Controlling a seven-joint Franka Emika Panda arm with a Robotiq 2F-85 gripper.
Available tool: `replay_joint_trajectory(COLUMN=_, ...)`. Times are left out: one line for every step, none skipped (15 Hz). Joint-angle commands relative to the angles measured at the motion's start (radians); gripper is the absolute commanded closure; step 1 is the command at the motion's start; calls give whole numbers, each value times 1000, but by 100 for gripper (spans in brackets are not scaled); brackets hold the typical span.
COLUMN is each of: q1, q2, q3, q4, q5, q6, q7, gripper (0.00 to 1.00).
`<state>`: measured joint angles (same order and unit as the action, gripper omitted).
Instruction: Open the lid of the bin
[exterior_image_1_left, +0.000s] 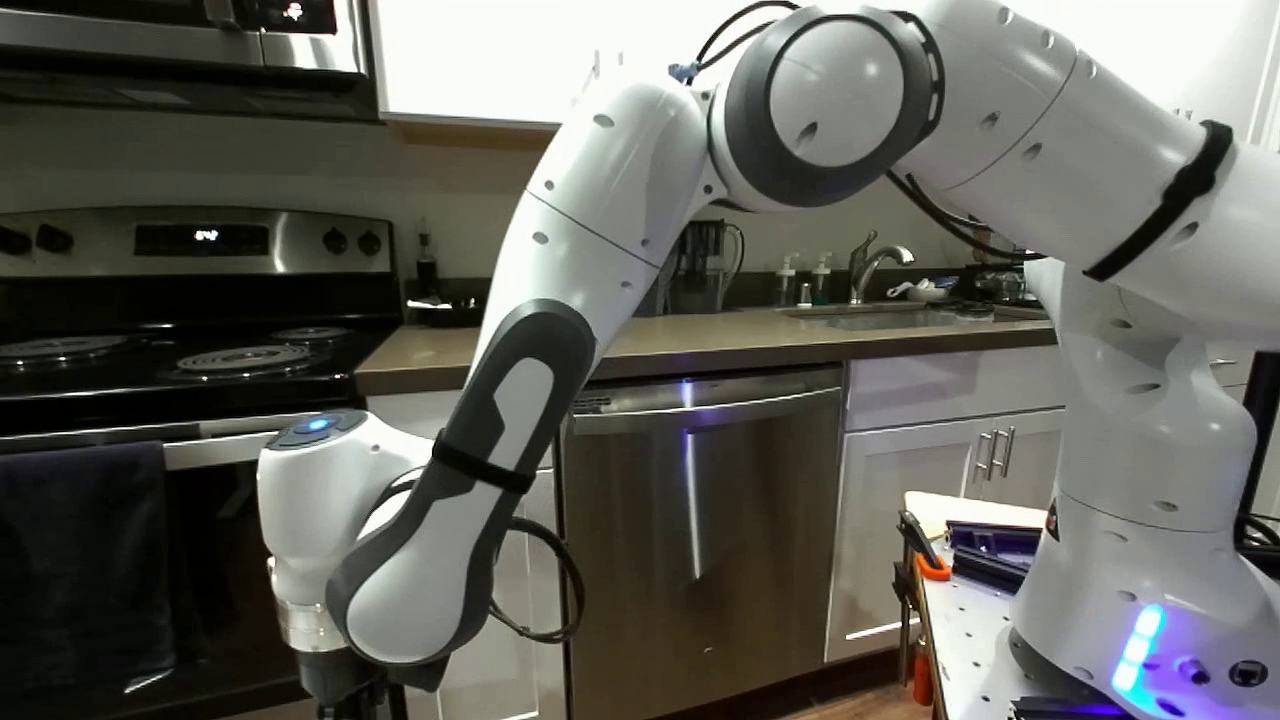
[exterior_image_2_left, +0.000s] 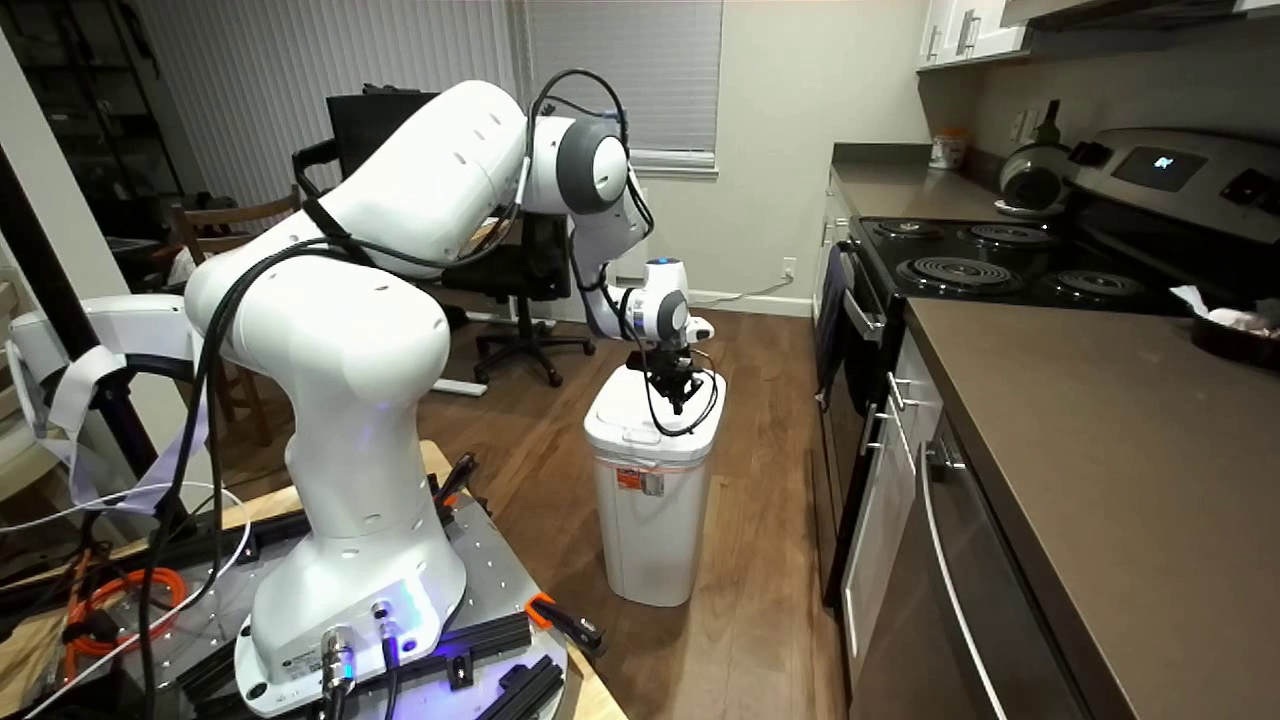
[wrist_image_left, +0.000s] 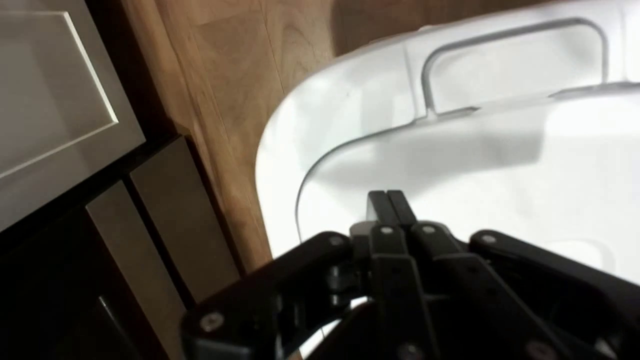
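Observation:
The white bin (exterior_image_2_left: 650, 530) stands upright on the floor in an exterior view, with an orange label on its front. Its white lid (exterior_image_2_left: 610, 400) is down flat; it also fills the right of the wrist view (wrist_image_left: 500, 200). A rounded rectangular tab (wrist_image_left: 520, 65) is outlined in the rim at the lid's edge. My gripper (exterior_image_2_left: 680, 405) points down over the lid. In the wrist view my gripper (wrist_image_left: 389, 200) has its fingertips together with nothing between them. I cannot tell whether the tips touch the lid. The bin is out of view in an exterior view where my gripper (exterior_image_1_left: 350, 708) is cut off.
Kitchen cabinets, a stove (exterior_image_2_left: 960, 270) and a dishwasher (exterior_image_1_left: 700, 520) line the side of the bin. An office chair (exterior_image_2_left: 530, 250) stands behind. The robot's table (exterior_image_2_left: 500, 560) holds tools and rails. A loose cable (exterior_image_2_left: 690, 430) hangs from the wrist over the lid.

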<state>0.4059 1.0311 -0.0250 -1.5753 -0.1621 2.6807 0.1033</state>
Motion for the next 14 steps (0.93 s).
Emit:
replay_joint_trajectory(q1=-64, q2=67, q3=73, q4=139, q5=2, q6=-69, q7=-92, gripper=98)
replay_joint_trajectory(q1=-66, q2=69, q3=83, q4=159, q5=3, q6=-99, q7=-102, gripper=98)
replay_joint_trajectory(q1=-73, q2=60, q3=98, q4=166, q5=5, q6=-133, q7=-117, gripper=98)
replay_joint_trajectory(q1=-75, q2=54, q3=110, q4=176, q5=7, q6=-167, q7=-126, gripper=97)
replay_joint_trajectory(q1=-76, q2=41, q3=122, q4=176, q5=9, q6=-199, q7=-134, gripper=97)
replay_joint_trajectory(q1=-69, q2=26, q3=125, q4=174, q5=9, q6=-231, q7=-126, gripper=97)
replay_joint_trajectory(q1=-65, q2=20, q3=130, q4=181, q5=9, q6=-259, q7=-122, gripper=98)
replay_joint_trajectory(q1=-62, q2=16, q3=135, q4=188, q5=10, q6=-284, q7=-117, gripper=97)
replay_joint_trajectory(q1=-60, q2=15, q3=141, q4=198, q5=11, q6=-309, q7=-118, gripper=97)
replay_joint_trajectory(q1=-62, q2=17, q3=147, q4=208, q5=12, q6=-330, q7=-121, gripper=97)
replay_joint_trajectory(q1=-67, q2=20, q3=158, q4=219, q5=15, q6=-350, q7=-134, gripper=97)
replay_joint_trajectory(q1=-69, q2=23, q3=165, q4=228, q5=17, q6=-371, q7=-140, gripper=97)
replay_joint_trajectory(q1=-72, q2=26, q3=173, q4=237, q5=20, q6=-392, q7=-151, gripper=97)
replay_joint_trajectory(q1=-72, q2=29, q3=178, q4=243, q5=22, q6=-413, q7=-157, gripper=97)
